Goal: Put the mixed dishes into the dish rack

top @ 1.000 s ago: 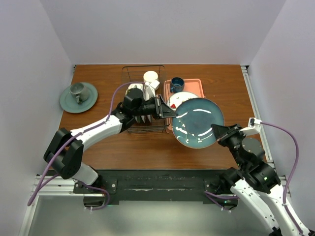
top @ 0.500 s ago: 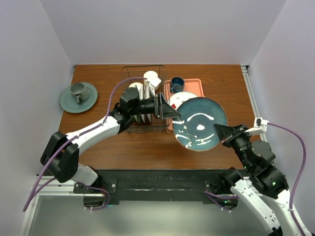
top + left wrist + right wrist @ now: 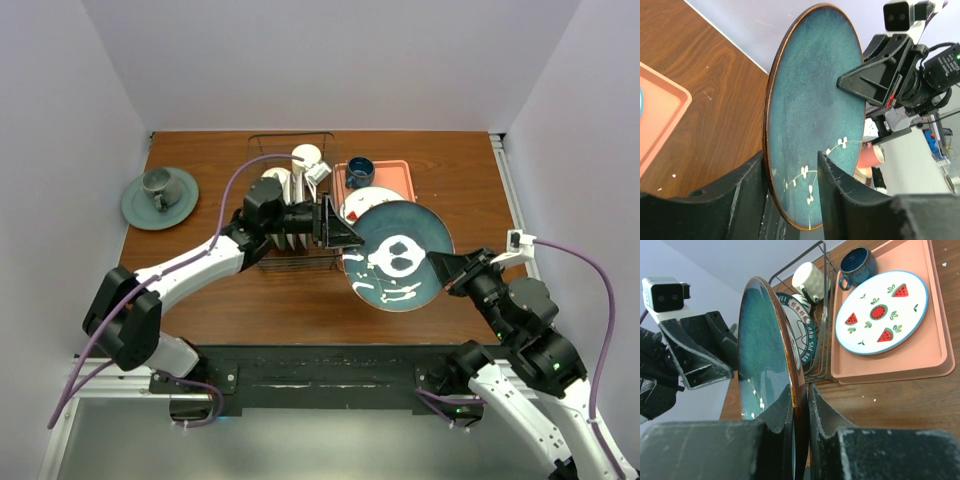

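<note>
**Top view:** the rack (image 3: 275,150), upper centre, carries several dishes on edge, with room at its upper left. The plate (image 3: 400,255) hangs right of it, over the tray (image 3: 395,172) edge, not yet loaded.
**Left wrist view:** left gripper (image 3: 790,161) jaws apart, astride the plate's rim.
**Right wrist view:** right gripper (image 3: 799,401) jaws clamped on the opposite rim.

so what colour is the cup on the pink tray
Dark blue glazed cup, clearest in right wrist view.

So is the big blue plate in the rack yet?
Out. Right pincer holds the blue plate by its rim, beside the dish rack.
</note>
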You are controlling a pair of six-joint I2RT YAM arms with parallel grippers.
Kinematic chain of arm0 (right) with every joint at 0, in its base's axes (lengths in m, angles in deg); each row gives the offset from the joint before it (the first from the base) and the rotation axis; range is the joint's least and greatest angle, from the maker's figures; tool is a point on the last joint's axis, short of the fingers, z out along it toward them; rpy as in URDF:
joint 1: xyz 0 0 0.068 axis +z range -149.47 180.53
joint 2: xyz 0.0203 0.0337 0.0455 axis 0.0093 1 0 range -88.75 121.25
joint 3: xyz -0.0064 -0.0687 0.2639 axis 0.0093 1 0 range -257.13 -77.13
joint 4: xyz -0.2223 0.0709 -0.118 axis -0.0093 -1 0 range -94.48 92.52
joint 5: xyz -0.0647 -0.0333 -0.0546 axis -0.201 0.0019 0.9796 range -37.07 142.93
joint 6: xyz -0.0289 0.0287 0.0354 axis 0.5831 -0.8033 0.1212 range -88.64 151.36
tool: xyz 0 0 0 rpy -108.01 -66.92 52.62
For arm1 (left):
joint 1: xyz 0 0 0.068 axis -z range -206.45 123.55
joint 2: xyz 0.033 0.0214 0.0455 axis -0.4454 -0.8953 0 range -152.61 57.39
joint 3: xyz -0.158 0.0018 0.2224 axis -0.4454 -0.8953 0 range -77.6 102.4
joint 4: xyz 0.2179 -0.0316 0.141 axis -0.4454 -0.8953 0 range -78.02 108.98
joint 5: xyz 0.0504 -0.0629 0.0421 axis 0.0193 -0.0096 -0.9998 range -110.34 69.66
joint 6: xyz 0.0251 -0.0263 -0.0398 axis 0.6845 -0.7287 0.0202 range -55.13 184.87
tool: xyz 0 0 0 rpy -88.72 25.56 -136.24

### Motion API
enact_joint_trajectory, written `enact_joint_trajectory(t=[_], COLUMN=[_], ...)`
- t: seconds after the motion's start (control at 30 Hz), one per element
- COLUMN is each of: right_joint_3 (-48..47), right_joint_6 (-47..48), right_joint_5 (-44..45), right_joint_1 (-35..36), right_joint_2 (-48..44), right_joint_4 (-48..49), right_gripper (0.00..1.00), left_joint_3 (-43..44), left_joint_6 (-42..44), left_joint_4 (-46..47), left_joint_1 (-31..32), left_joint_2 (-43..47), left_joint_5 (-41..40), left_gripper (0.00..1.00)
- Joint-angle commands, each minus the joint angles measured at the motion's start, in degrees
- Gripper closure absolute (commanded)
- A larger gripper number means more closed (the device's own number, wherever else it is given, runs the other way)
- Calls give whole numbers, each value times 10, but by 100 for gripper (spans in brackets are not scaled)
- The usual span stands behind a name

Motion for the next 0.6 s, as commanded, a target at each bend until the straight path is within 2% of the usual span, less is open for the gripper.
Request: enact_joint_trajectory(t=[0.0, 0.2, 0.3, 0.4, 0.47, 0.57], right_joint_3=[-37, -31, -28, -27, -31, -44], right_joint_6=[-2, 46, 52, 52, 53, 52], right_joint_5=[-67, -135, -134, -121, -91, -21], right_joint_1=[2, 2, 2, 2, 2, 2], right_joint_2=[11, 39, 44, 44, 46, 57], right_joint_4=[126, 170, 170, 162, 141, 83], right_gripper=[100, 100, 100, 100, 100, 75], left_joint_3=[20, 18, 16, 17, 22, 39], left_joint_6=[33, 46, 56, 70, 92, 129], left_joint_4=[31, 34, 21, 3, -36, -121], left_joint_1=[12, 25, 27, 27, 26, 23], left_joint_2=[-7, -9, -6, -1, 6, 29], left_joint_5=[61, 83, 81, 76, 57, -20], left_gripper=[55, 59, 71, 97, 100, 100])
